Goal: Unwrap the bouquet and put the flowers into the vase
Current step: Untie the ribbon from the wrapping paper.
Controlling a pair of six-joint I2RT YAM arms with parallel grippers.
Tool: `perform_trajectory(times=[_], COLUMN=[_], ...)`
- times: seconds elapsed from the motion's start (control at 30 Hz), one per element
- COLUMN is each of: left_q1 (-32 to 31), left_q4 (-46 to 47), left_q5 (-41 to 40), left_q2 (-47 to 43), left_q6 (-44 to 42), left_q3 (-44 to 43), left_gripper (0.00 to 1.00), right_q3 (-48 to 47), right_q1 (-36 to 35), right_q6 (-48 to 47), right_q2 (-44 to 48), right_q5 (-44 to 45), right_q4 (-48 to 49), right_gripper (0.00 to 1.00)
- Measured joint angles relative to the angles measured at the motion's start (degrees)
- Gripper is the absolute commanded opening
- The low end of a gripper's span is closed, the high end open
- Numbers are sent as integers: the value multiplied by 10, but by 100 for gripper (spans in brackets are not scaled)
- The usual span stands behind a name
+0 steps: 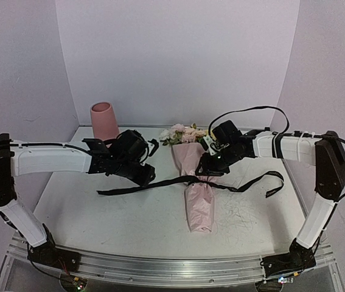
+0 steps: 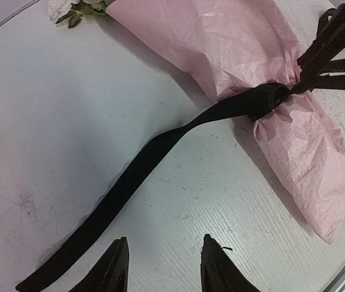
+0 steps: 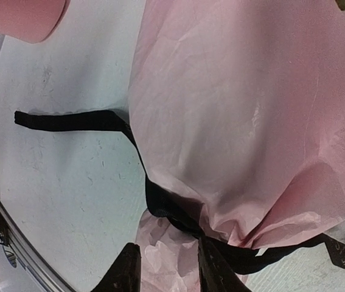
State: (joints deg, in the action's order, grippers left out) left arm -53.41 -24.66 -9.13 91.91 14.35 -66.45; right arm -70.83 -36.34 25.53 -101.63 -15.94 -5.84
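1. The bouquet (image 1: 198, 201), wrapped in a crinkled pink paper sheet (image 2: 233, 42), lay flat in the middle of the white table (image 1: 129, 225). Its narrow wrapped end pointed toward the arm bases.
2. The flowers (image 1: 181, 132), pink and cream blooms with small green leaves, stuck out of the far end of the wrap, toward the back wall.
3. A flat black ribbon (image 1: 135, 187) was tied around the waist of the wrap. One tail ran left across the table and the other ran right.
4. The tall matte pink vase (image 1: 104, 120) stood upright at the far left of the table, well apart from the bouquet.
5. The left gripper (image 2: 165, 243) hung to the left of the bouquet, over the ribbon's left tail. Its jaws stood apart with only bare table between them, and the tail passed just outside one finger, not in the gap.
6. The right gripper (image 3: 167, 246) was down at the tied waist of the bouquet. A gap showed between its jaws, with pink paper lying in it and the ribbon's knot just beyond the tips. Whether the jaws pressed on the paper or the ribbon could not be told.
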Motion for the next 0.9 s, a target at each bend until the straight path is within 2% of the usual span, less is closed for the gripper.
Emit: perform_trajectory(times=[0.27, 0.5, 0.6, 0.7, 0.83, 0.9], left_q1=[0, 0, 0, -2, -7, -9], left_q4=[18, 32, 50, 85, 165, 187], left_q5=[45, 84, 105, 116, 105, 94], left_q2=[92, 123, 124, 120, 65, 43], left_q6=[-26, 20, 50, 71, 99, 105], left_q3=[-68, -126, -139, -133, -57, -47], left_gripper=[42, 46, 47, 56, 63, 72], right_q3=[0, 0, 0, 9, 50, 54], right_q1=[0, 0, 0, 0, 0, 0], right_q6=[-14, -14, -13, -17, -19, -17], right_q2=[-8, -5, 9, 41, 134, 164], right_q5=[3, -2, -4, -5, 22, 37], right_q4=[5, 13, 18, 42, 85, 95], right_gripper=[34, 34, 26, 27, 31, 34])
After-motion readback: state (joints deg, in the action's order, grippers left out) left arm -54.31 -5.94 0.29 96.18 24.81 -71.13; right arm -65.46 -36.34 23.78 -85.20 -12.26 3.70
